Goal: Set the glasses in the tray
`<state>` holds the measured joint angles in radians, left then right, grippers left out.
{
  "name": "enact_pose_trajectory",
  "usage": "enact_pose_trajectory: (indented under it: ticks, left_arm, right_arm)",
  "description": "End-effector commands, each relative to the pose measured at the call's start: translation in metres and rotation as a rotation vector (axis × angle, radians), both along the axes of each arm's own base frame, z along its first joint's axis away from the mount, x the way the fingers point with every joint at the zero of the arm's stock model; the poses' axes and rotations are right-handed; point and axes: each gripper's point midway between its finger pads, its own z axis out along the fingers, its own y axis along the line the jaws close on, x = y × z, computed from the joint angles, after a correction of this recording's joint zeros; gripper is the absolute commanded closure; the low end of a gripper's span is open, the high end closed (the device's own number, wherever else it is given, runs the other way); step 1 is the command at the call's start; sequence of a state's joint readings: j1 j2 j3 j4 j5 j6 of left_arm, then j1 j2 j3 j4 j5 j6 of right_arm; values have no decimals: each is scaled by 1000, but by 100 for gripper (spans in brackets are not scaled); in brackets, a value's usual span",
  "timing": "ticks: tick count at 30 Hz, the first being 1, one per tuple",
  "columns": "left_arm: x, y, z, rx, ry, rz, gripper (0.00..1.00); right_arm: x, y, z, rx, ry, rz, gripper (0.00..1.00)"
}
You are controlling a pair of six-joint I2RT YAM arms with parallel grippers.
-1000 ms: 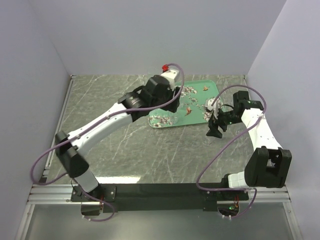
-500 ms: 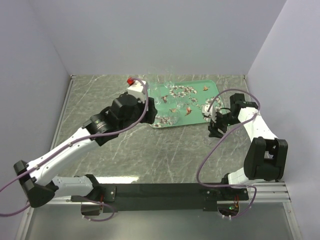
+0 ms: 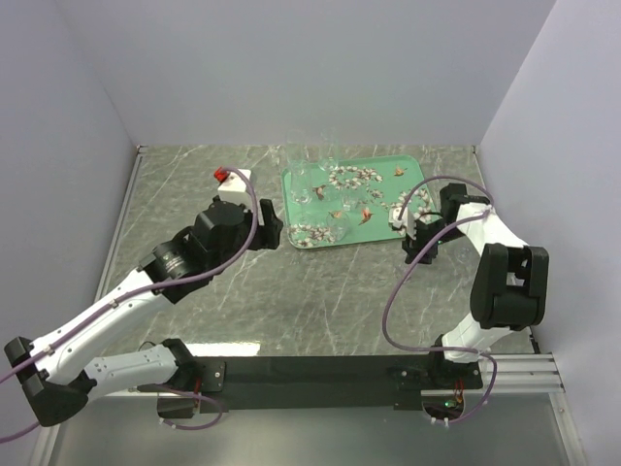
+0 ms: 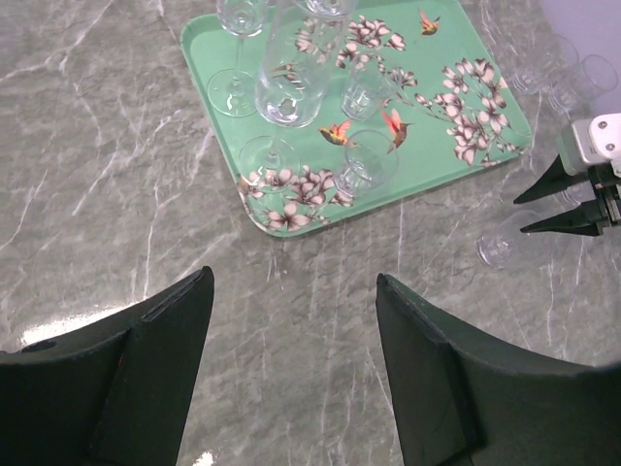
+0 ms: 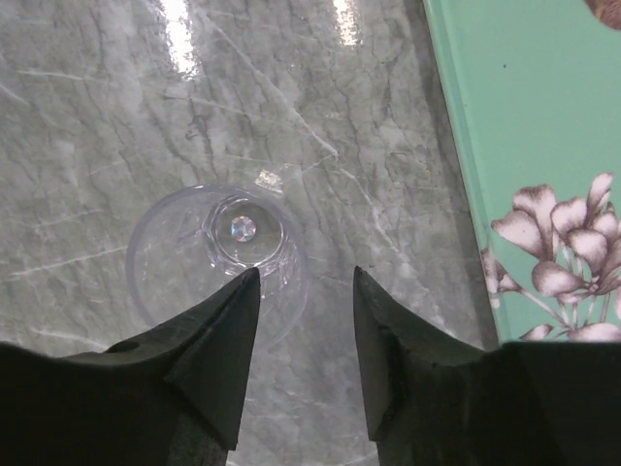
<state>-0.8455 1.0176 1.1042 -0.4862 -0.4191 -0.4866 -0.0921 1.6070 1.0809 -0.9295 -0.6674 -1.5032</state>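
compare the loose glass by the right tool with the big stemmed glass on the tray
The loose glass stands on the marble table, off the tray; the big stemmed glass is already on the tray. The loose glass is short, no stem showing; the stemmed one is tall, its bowl on a stem. The right tool hangs open over the loose glass; no tool is over the stemmed one. Both are clear and colourless.

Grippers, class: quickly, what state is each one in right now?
Left gripper: open, empty.
Right gripper: open over a glass, not gripping it.
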Motion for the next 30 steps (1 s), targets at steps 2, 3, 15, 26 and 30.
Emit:
enact_pose_trajectory:
  ticks: [2, 3, 15, 26, 30]
  left_arm:
    - [-1, 13, 5, -56, -17, 62, 27]
    - [-1, 14, 5, -59, -20, 67, 26]
    - [4, 19, -8, -53, -13, 91, 26]
    - [11, 26, -18, -87, -14, 127, 24]
    - [13, 31, -22, -83, -7, 150, 24]
  right_arm:
    - [14, -2, 5, -14, -48, -3, 59]
    - [12, -1, 4, -15, -46, -6, 66]
    - [32, 8, 36, 61, -34, -155, 100]
    - [119, 36, 112, 255, 31, -551, 100]
    - [160, 42, 117, 218, -31, -774, 100]
